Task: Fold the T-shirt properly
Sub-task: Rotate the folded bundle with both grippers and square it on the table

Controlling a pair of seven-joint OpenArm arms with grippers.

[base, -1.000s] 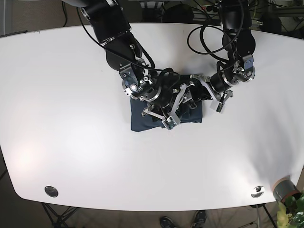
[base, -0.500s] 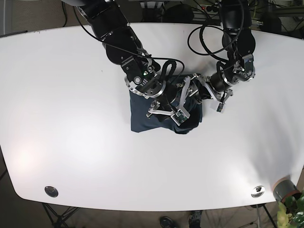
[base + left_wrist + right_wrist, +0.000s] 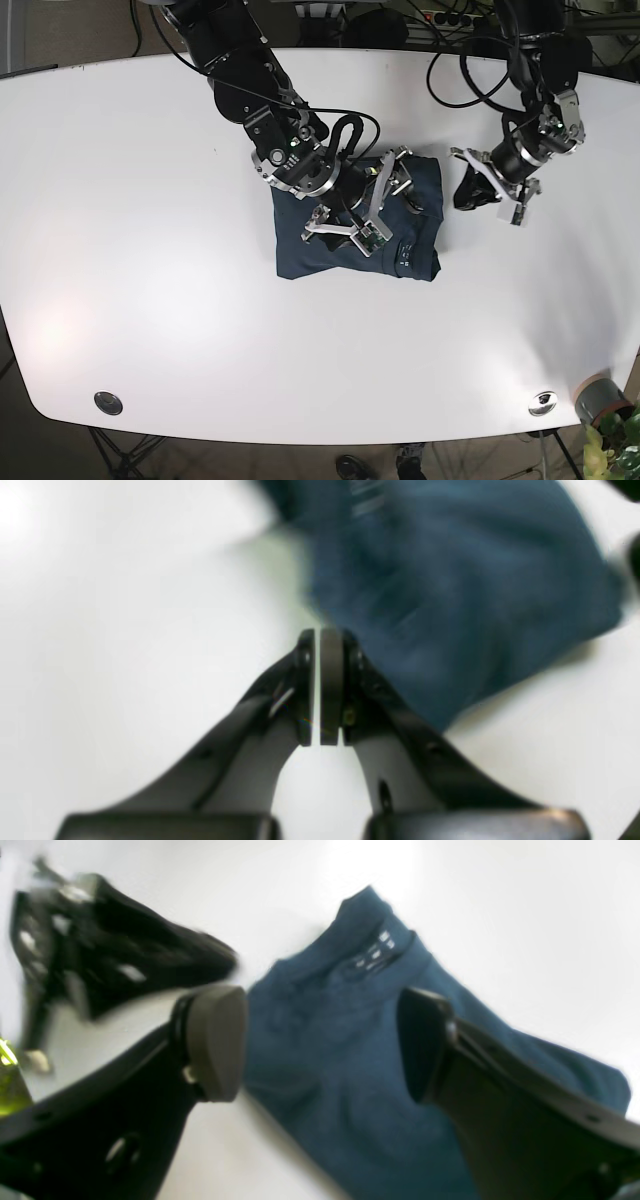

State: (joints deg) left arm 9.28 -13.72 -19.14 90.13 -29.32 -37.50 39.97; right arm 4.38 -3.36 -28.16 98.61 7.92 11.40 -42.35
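The dark blue T-shirt (image 3: 300,250) lies folded in a rough rectangle on the middle of the white table (image 3: 150,250). Its collar label shows in the right wrist view on the T-shirt (image 3: 320,1120). My right gripper (image 3: 366,212) hovers over the shirt's middle, open, with one of its fingers (image 3: 215,1040) on each side of the cloth below and nothing between them (image 3: 320,1040). My left gripper (image 3: 472,190) is just off the shirt's right edge. In the left wrist view its jaws are pressed together, the gripper (image 3: 318,645) is empty, and the T-shirt (image 3: 450,605) lies beyond its tips.
Two round metal caps (image 3: 108,402) (image 3: 543,402) sit near the table's front edge. A grey pot with a green plant (image 3: 600,400) stands beyond the front right corner. Cables hang behind both arms at the back.
My left gripper has pulled away to the right, off the shirt. The shirt's right part now lies flatter, reaching toward the front right. The right gripper has shifted over the shirt.
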